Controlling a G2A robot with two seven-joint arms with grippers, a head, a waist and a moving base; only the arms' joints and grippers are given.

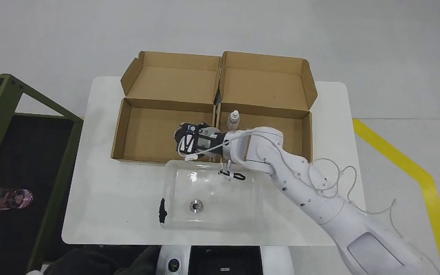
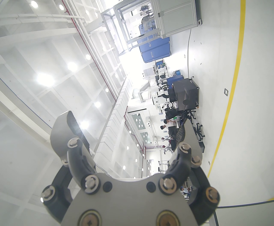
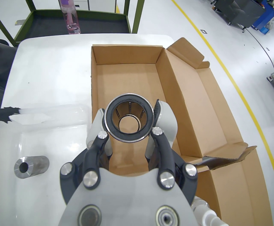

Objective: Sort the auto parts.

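My right gripper (image 3: 130, 119) is shut on a black-rimmed cylindrical bearing (image 3: 130, 120), held above the near end of the left cardboard box (image 3: 126, 85). In the top view the right gripper (image 1: 189, 142) hangs over the right end of that left box (image 1: 148, 130). A grey metal sleeve (image 3: 31, 166) lies in the clear plastic tray (image 3: 49, 119); from above it shows as a small part (image 1: 196, 205) in the tray (image 1: 213, 196). My left gripper (image 2: 128, 126) points out across the hall, open, with nothing between its fingers.
A second open cardboard box (image 1: 271, 117) stands to the right of the first. A green-framed cart (image 1: 31, 172) stands left of the white table (image 1: 110, 199). A purple bottle (image 3: 70, 19) sits on the cart. A clear bottle with a white cap is in the second box.
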